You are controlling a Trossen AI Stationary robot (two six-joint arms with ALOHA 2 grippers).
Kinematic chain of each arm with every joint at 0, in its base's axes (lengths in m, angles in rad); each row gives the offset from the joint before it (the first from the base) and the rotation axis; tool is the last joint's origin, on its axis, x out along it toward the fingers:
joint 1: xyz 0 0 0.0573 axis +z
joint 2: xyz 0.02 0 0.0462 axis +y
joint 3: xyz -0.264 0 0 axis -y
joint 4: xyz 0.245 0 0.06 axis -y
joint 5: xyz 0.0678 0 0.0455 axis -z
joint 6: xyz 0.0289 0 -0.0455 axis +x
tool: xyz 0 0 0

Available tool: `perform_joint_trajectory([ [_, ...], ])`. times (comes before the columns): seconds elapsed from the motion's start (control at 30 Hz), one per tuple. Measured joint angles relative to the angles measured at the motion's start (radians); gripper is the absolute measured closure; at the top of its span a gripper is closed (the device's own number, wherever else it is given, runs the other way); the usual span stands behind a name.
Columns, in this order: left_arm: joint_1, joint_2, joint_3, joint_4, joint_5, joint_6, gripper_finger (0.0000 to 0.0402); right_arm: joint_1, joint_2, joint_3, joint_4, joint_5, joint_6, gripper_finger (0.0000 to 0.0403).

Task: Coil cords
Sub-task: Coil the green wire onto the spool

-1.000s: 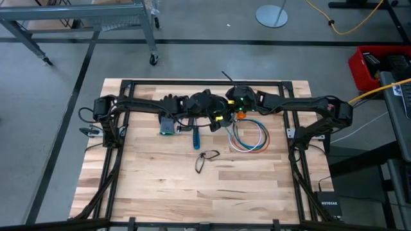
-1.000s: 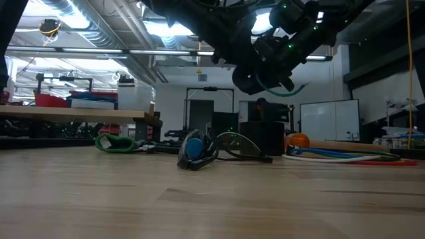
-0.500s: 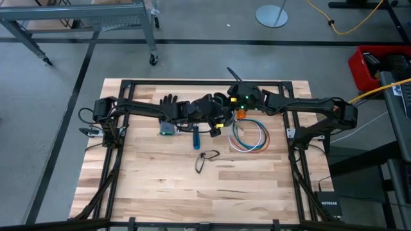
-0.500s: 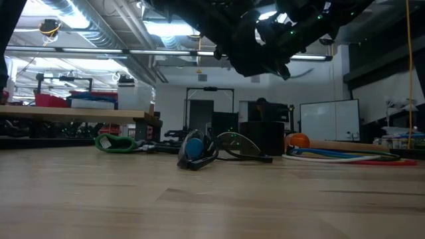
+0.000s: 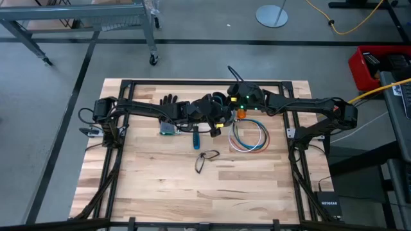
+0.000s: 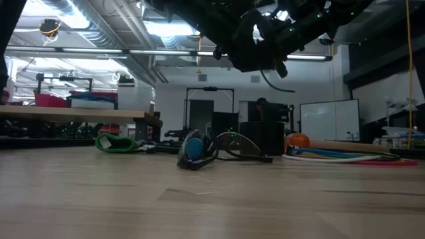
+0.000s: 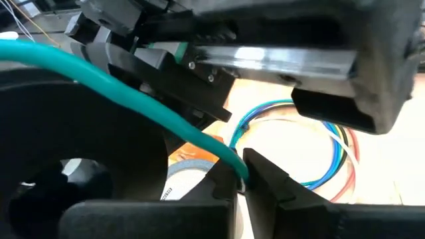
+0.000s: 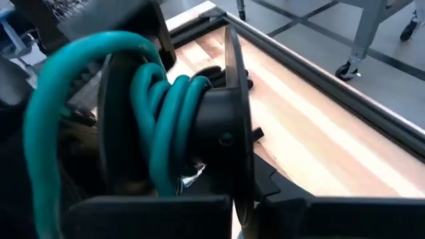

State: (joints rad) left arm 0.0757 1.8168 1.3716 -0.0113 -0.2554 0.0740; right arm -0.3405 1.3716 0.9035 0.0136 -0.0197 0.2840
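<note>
Both grippers meet above the worktop [image 5: 148,173] at about 12 o'clock: left gripper [image 7: 242,182] jaws clamped on the teal cord [image 7: 99,79], right gripper [image 8: 236,212] jaws closed on its black spool [image 8: 229,119]. The cords [image 5: 249,136] lie ringed at 3 o'clock; expect them light and springy, so grip the bundled strands together.

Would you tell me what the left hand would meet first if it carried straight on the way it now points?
Most likely the right arm's dark housing, close ahead of the left hand, which pinches a teal cord. The ring of cords lies lower; depth is unclear.
</note>
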Motion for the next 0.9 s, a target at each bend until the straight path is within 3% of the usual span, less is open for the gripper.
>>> perform_joint_trajectory([
  [0.47, -0.023, -0.003, -0.002, 0.105, -0.088, 0.091, 0.0399, -0.002, 0.000, -0.003, 0.179, -0.105, 0.057, 0.0402],
  [0.9, -0.042, -0.005, 0.001, 0.054, -0.161, 0.098, 0.0401, -0.002, 0.002, -0.005, 0.271, -0.140, 0.105, 0.0402],
])
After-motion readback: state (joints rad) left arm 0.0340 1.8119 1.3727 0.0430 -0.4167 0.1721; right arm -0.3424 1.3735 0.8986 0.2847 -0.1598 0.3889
